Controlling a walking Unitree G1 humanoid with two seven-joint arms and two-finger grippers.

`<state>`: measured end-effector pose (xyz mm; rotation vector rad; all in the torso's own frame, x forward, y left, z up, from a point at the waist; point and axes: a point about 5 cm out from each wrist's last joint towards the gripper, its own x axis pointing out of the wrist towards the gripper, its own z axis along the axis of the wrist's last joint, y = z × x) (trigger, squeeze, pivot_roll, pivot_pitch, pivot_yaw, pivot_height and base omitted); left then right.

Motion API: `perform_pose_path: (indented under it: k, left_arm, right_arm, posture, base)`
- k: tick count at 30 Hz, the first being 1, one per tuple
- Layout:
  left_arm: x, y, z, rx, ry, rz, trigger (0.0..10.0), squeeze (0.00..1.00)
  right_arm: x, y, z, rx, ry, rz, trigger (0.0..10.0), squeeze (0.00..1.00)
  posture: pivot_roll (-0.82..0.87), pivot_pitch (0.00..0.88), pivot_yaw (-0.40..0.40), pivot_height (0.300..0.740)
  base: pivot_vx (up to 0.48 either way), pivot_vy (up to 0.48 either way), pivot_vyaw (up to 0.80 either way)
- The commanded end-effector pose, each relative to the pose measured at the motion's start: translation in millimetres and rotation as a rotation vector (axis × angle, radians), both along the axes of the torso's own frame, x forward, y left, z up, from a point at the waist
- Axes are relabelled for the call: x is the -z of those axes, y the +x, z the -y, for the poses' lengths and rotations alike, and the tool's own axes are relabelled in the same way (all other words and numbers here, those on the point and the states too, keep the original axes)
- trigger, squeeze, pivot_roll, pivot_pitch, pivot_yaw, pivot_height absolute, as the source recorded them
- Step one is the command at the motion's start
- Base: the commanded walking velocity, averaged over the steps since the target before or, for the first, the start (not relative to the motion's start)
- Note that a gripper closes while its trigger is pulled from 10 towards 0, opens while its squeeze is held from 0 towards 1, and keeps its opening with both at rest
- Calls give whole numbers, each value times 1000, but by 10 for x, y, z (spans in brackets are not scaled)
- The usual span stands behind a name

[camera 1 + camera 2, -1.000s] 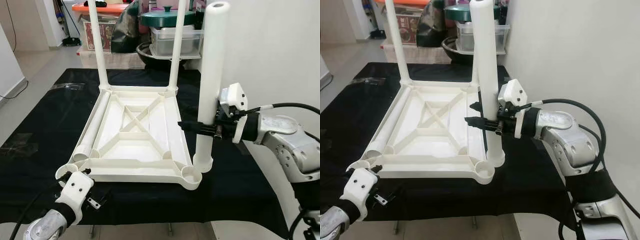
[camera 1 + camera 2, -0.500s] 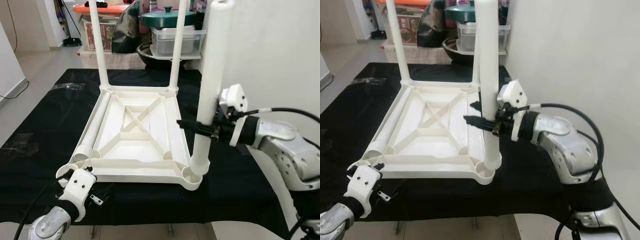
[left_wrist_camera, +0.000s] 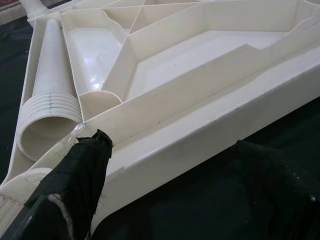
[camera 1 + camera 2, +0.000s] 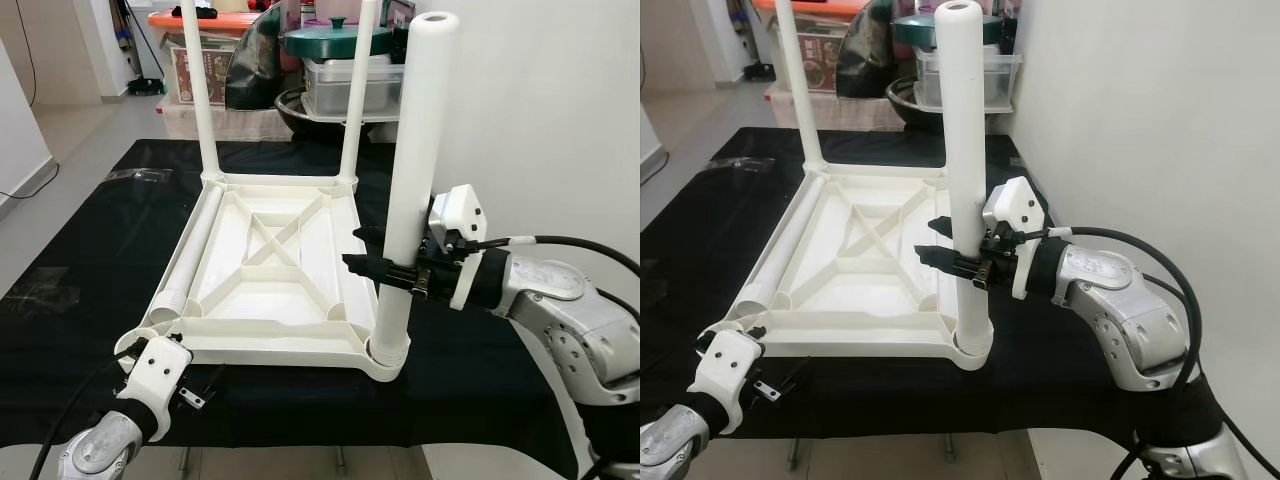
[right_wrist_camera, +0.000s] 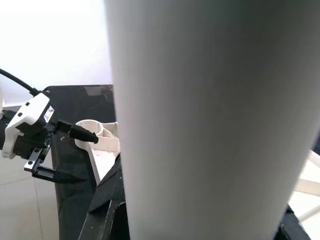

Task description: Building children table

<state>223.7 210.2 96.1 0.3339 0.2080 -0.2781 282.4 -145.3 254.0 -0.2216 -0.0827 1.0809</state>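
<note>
My right claw [image 4: 385,270] is clamped around a white table leg [image 4: 408,160], gripping it about a third of the way up, and the leg stands upright with its foot seated in the near right corner socket [image 4: 385,352] of the upturned white table frame [image 4: 275,265]. The frame lies underside up on the black-covered tabletop [image 4: 480,360], its crossed ribs facing me. Two more legs [image 4: 197,90] already stand in the far corners, one at the far left and one [image 4: 352,95] at the far right. A fourth leg [image 4: 185,265] lies loose inside the frame along its left edge, its ribbed open end pointing toward the near left corner. My left claw [image 3: 165,190] hovers low at that near left corner, fingers spread apart and holding nothing, one finger [image 3: 75,175] close against the frame's front rim and just beside the loose leg's ribbed end [image 3: 47,120]. Behind the tabletop stand storage boxes: an orange-lidded bin [image 4: 200,30], a clear plastic box [image 4: 350,80] with a green lidded pot [image 4: 335,35] on top, and a dark bowl [image 4: 310,110] beneath it. A white wall [image 4: 540,100] rises close on my right, beside my right arm [image 4: 560,300]. A crinkled clear wrapper [image 4: 135,173] lies on the black cloth at the far left.
</note>
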Motion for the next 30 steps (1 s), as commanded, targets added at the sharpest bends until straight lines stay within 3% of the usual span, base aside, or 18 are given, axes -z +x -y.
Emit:
perform_pose_path:
  k: [1,10,19,20,21,24,27,30]
  left_arm:
    - [36,10,15,0,-1,-13,10000,0]
    - [50,14,38,-4,-1,-9,10000,0]
    - [74,10,42,-15,-6,-11,10000,0]
    - [75,10,43,-17,-7,-10,10000,0]
    - [74,15,37,-22,-6,-9,10000,0]
    - [74,16,35,-24,-6,-9,10000,0]
    - [80,30,25,-32,-5,-9,10000,0]
    - [80,31,25,-32,-5,-9,10000,0]
  right_arm:
    - [61,-22,-30,-13,-7,-31,0,0]
    - [137,59,-83,12,-29,-30,0,0]
    - [199,115,-84,62,9,-71,0,0]
    - [210,127,-82,83,23,-79,0,0]
    - [255,182,-67,188,71,-106,0,0]
    - [266,193,-62,212,81,-112,0,0]
    - [497,291,-20,493,160,-195,0,0]
    - [509,293,-20,503,164,-200,0,0]
  posture:
    - [24,0,-94,740]
    - [34,0,-104,740]
    - [34,0,-111,740]
    - [34,0,-111,740]
    - [34,0,-111,740]
    - [34,0,-111,740]
    - [29,0,-110,740]
    - [29,0,-110,740]
  base:
    - [0,0,0]
    - [0,0,0]
    - [0,0,0]
    - [0,0,0]
    - [0,0,0]
    - [0,0,0]
    - [0,0,0]
    - [0,0,0]
